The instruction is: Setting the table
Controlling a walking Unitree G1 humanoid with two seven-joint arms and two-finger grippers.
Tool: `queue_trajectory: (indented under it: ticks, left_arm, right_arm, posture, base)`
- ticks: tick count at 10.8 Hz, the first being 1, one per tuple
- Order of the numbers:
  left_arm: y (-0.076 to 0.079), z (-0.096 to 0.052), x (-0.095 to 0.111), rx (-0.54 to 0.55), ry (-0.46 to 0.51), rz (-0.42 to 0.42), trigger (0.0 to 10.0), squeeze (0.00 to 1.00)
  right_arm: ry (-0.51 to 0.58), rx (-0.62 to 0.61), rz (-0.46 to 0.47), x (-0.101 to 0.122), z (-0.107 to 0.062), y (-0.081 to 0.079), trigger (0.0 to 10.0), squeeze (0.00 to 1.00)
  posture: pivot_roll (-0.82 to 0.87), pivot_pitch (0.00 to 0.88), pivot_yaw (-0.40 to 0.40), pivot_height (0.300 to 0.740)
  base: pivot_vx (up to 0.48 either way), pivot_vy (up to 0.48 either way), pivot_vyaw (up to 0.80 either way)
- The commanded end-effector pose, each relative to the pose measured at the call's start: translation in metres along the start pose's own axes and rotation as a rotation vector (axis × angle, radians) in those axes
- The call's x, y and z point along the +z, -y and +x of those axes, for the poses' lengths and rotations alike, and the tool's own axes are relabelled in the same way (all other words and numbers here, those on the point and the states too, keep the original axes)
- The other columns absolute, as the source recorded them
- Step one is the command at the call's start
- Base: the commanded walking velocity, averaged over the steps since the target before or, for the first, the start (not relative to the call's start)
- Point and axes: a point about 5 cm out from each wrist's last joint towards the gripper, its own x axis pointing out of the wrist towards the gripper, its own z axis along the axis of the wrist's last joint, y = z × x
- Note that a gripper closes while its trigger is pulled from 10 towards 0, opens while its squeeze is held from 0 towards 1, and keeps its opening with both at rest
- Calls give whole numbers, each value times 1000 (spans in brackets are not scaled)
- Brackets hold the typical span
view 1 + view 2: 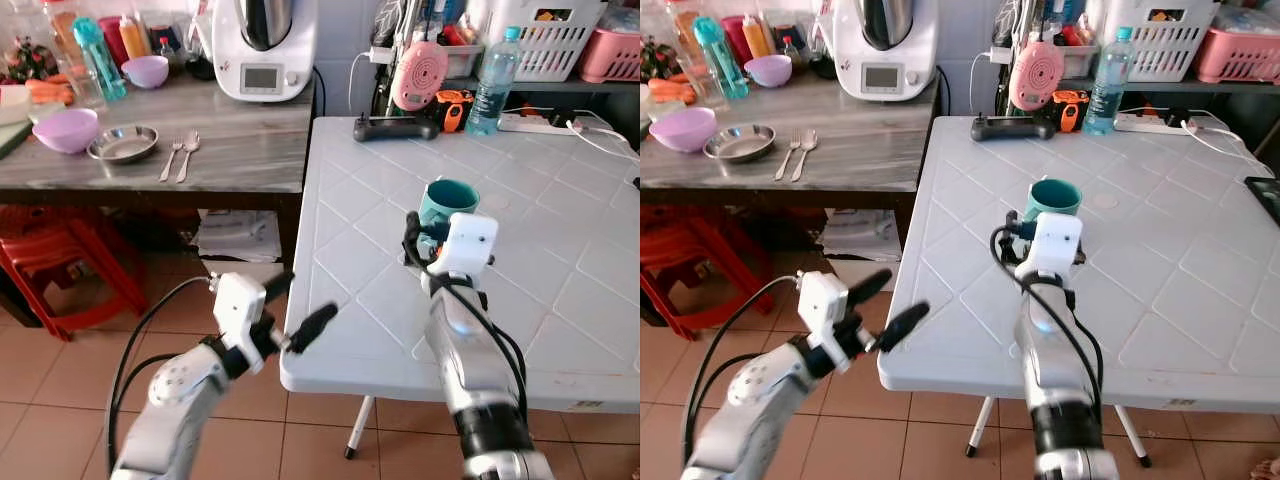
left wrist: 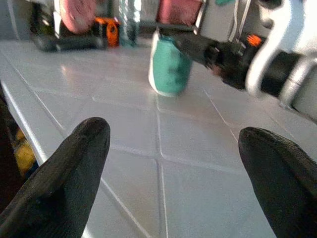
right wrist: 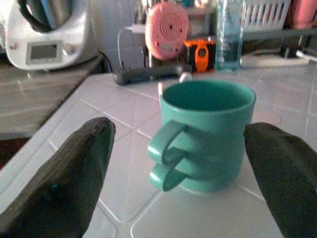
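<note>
A teal mug stands upright on the white plastic table, its handle turned toward my right gripper. That gripper is open just in front of the mug, one black finger on each side and apart from it. My left gripper is open and empty, hovering at the table's near left corner, and its wrist view looks across the tabletop at the mug. On the grey counter to the left lie a fork, a spoon, a steel plate and a purple bowl.
At the table's far edge are a black controller, a water bottle, a pink round device and a power strip. A white kitchen machine stands on the counter. Red stools sit under it.
</note>
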Motion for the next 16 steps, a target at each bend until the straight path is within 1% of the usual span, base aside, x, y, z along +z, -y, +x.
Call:
queue_trajectory:
  ticks: [1, 3, 4, 6, 8, 11, 13, 16]
  left_arm:
    - [3, -3, 0, -46, -26, 14, 10000, 0]
    - [3, -5, 1, -49, -34, 15, 10000, 0]
    - [4, -7, 1, -43, -33, 7, 10000, 0]
    - [9, -5, 0, -37, -27, -26, 10000, 0]
    - [7, -6, 0, -20, -29, -27, 10000, 0]
    - [4, -5, -2, -19, -39, -25, 10000, 0]
    - [3, -4, -3, -20, -40, -22, 10000, 0]
    - [3, 0, -3, -10, -32, -22, 10000, 0]
  right_arm:
    - [-14, -8, 8, -2, 7, -1, 10000, 0]
    - [-16, -21, 1, 2, 18, -3, 10000, 0]
    - [-7, -49, 10, 6, 27, -1, 10000, 0]
    - [-8, -83, 7, 7, 37, 9, 10000, 0]
    - [-27, -124, 15, 4, 41, 20, 10000, 0]
    - [9, -148, -9, 3, 38, 31, 10000, 0]
    - [39, -133, -28, 5, 35, 30, 10000, 0]
    - [80, -73, -55, 11, 37, 17, 10000, 0]
  posture:
    - [87, 67, 11, 740]
    - [92, 75, 13, 740]
    - [97, 80, 12, 740]
    - [108, 92, 9, 740]
    - [112, 90, 7, 740]
    - [103, 84, 22, 740]
    - [99, 81, 25, 740]
    - [98, 71, 18, 740]
  base:
    - [0, 0, 0]
    - [0, 0, 0]
    - [0, 0, 0]
    - [0, 0, 0]
    - [0, 0, 0]
    - [0, 0, 0]
    - [0, 0, 0]
    - [0, 0, 0]
